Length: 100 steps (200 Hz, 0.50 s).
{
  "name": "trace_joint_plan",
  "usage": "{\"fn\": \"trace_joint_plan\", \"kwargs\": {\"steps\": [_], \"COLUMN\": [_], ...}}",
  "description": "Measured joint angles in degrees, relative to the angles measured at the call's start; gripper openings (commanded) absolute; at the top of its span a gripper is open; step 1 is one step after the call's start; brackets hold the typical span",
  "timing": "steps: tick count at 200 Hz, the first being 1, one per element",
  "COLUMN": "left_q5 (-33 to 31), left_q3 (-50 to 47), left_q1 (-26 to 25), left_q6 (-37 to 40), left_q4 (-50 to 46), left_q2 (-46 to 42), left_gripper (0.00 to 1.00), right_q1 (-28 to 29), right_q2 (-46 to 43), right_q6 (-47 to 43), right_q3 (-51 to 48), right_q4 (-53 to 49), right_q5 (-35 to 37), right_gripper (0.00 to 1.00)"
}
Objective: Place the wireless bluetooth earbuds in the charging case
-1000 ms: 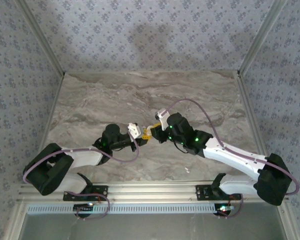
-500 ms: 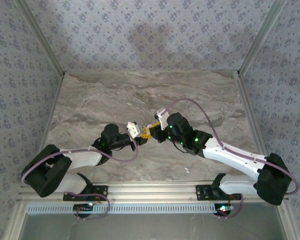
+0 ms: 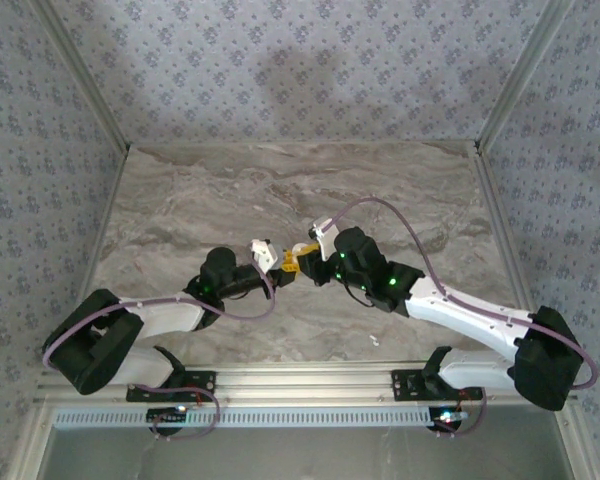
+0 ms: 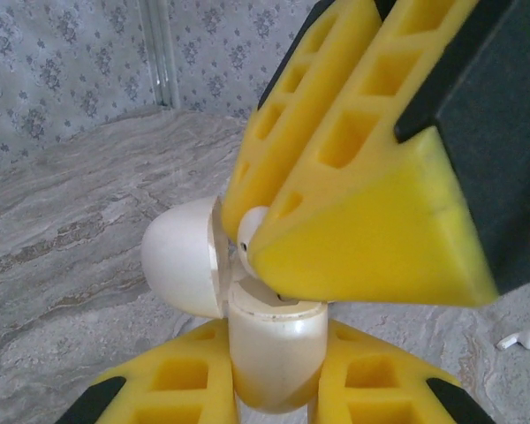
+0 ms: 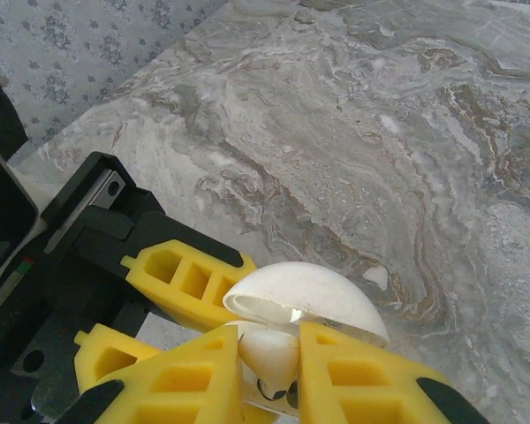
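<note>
Left gripper (image 3: 268, 256) and right gripper (image 3: 302, 258) meet tip to tip over the middle of the marble table (image 3: 180, 200) in the top view, with both arms reaching inward from the near edge. What sits between the tips is too small to make out from there.

Left wrist view: the left gripper's yellow fingers (image 4: 159, 384) are pressed against both sides of the cream-white charging case (image 4: 274, 340), holding it upright off the table. Its lid (image 4: 181, 265) is swung open to the left. The right gripper's fingers come in from the upper right and pinch an earbud (image 4: 250, 228) just above the mouth of the case, beside the lid. Whether it has entered the case cannot be told. A loose earbud (image 4: 519, 339) lies on the table at the right edge, well apart from the case.

Right wrist view: the right gripper's fingers are closed on the earbud, which sits directly under the rim of the open lid. The left gripper's fingers and black body lie just behind, to the left.
</note>
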Motion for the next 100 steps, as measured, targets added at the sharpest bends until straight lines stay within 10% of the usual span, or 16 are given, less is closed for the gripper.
{"fn": "trace_joint_plan", "kwargs": {"steps": [100], "left_q5": [-0.2], "left_q3": [0.63], "left_q1": [-0.31], "left_q6": [-0.28], "left_q4": [0.02], "left_q2": [-1.86], "left_gripper": [0.12], "right_q1": [-1.73], "right_q2": [-3.91], "right_q6": [1.18], "right_q3": [-0.55], "right_q4": [0.31], "right_q5": [-3.15], "right_gripper": [0.52]}}
